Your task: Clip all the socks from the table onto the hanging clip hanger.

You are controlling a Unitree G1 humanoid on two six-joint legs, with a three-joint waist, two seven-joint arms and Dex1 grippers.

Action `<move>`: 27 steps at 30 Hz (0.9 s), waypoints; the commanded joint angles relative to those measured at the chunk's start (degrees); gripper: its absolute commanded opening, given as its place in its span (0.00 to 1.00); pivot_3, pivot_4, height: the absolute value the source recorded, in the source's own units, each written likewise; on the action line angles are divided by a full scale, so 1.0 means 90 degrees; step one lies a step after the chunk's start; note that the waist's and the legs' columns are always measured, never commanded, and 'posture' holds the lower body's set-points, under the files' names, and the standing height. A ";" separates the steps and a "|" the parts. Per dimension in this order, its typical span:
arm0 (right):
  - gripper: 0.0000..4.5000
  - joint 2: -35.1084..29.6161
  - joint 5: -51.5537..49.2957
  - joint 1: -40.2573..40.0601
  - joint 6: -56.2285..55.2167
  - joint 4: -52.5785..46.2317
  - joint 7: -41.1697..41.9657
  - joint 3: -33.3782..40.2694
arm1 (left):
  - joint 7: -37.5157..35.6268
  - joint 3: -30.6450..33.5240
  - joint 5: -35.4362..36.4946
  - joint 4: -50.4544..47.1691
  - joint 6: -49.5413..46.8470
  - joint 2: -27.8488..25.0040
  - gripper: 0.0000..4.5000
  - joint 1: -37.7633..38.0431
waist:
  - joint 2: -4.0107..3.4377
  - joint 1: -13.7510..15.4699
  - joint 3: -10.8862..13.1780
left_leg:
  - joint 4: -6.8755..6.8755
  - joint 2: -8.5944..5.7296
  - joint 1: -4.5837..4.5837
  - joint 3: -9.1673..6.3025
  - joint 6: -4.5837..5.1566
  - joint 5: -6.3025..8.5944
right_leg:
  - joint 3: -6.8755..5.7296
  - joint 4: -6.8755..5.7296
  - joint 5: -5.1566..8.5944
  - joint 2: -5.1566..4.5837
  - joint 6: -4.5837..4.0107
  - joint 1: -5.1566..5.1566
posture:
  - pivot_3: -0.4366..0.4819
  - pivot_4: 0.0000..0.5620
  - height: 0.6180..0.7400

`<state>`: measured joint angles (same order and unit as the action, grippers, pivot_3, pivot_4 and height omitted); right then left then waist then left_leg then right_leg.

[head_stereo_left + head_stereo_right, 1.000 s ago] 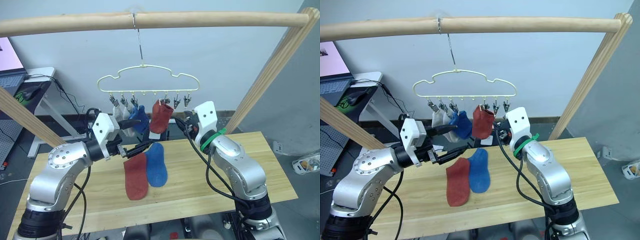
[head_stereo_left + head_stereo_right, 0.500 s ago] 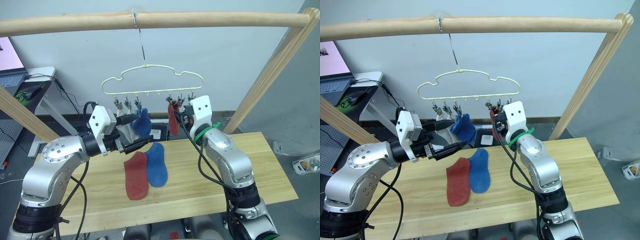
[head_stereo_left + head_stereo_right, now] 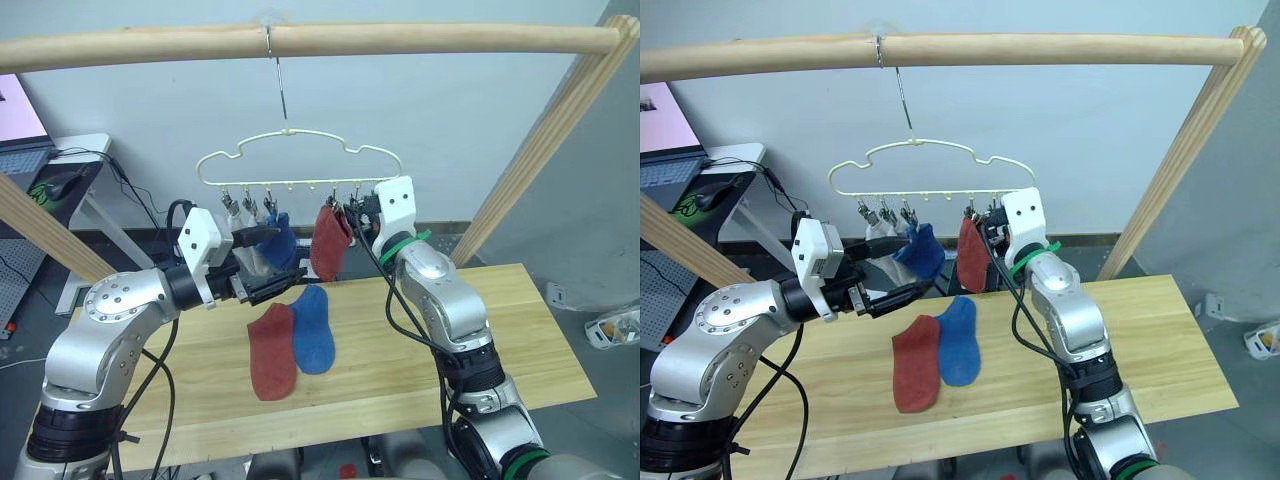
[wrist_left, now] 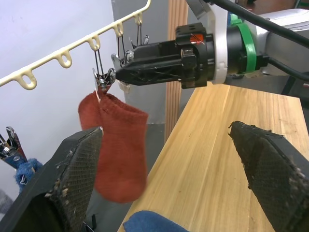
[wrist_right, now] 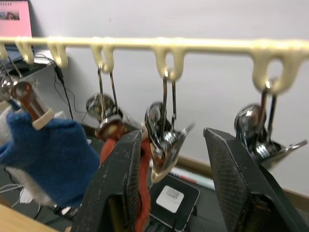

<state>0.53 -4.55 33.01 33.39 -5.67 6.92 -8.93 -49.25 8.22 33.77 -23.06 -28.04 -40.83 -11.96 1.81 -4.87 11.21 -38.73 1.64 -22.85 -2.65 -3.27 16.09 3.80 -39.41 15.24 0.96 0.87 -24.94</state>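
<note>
Rust-red sock swung back, clipped

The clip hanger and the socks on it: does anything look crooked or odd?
The blue sock hangs crooked. The clip hanger hangs about level, with the rust-red sock and blue sock clipped on.

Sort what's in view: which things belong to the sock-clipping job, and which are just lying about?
Job: clip hanger; hung rust-red sock, hung blue sock, hung grey sock; rust-red sock and blue sock on the table.
Lying about: laptop, white desk.
</note>
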 commanded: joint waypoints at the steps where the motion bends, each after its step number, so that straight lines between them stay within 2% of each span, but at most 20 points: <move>1: 0.47 0.0097 0.0049 0.0204 -0.0247 -0.0008 -0.0096 0.0094 | 0.0017 0.0048 -0.0012 -0.0148 0.0090 -0.0017 1.00 -0.0088 | 0.0000 0.0000 0.0000 | 0.0000 0.0000 0.0000 -0.0001 0.0000 0.0000 | 0.0000 -0.0001 0.0000 0.0000 0.0000 0.0000 | 0.42 0.29 1.00; 27: 0.47 0.0466 0.0048 0.0592 -0.0596 0.0614 -0.0042 0.0078 | 0.0061 0.0067 -0.0108 -0.0213 0.0128 -0.0001 1.00 0.0101 | 0.0000 0.0008 0.0000 | -0.0001 0.0001 0.0002 -0.0006 0.0000 0.0000 | -0.0001 -0.0012 -0.0001 -0.0002 -0.0001 -0.0001 | 0.44 0.29 1.00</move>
<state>4.05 -4.44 36.77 29.90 0.57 7.06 -8.40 -48.87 8.20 32.78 -23.06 -27.96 -40.82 -11.19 1.80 -4.80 11.21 -38.73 1.65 -22.84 -2.71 -3.27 16.09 3.79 -39.52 15.23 0.94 0.86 -24.95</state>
